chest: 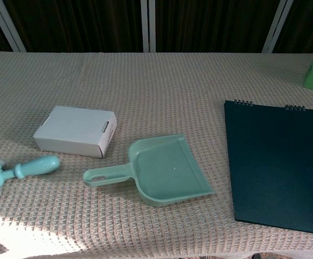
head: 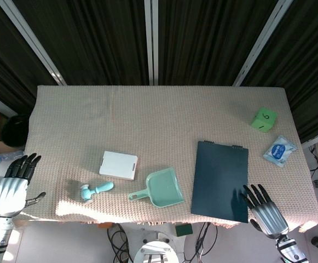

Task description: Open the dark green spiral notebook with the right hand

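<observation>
The dark green spiral notebook (head: 220,181) lies closed and flat at the table's front right, its spiral binding at the far edge; the chest view shows the notebook (chest: 277,162) at the right. My right hand (head: 265,212) hovers open at the notebook's near right corner, fingers spread and pointing away from me, their tips beside the cover's edge. Off the table's left front corner, my left hand (head: 12,186) is open and holds nothing. Neither hand appears in the chest view.
A mint dustpan (head: 160,189) lies just left of the notebook. Further left are a white box (head: 118,165) and a small teal toy hammer (head: 95,189). A green die (head: 264,119) and a blue-white packet (head: 279,150) sit at the right edge.
</observation>
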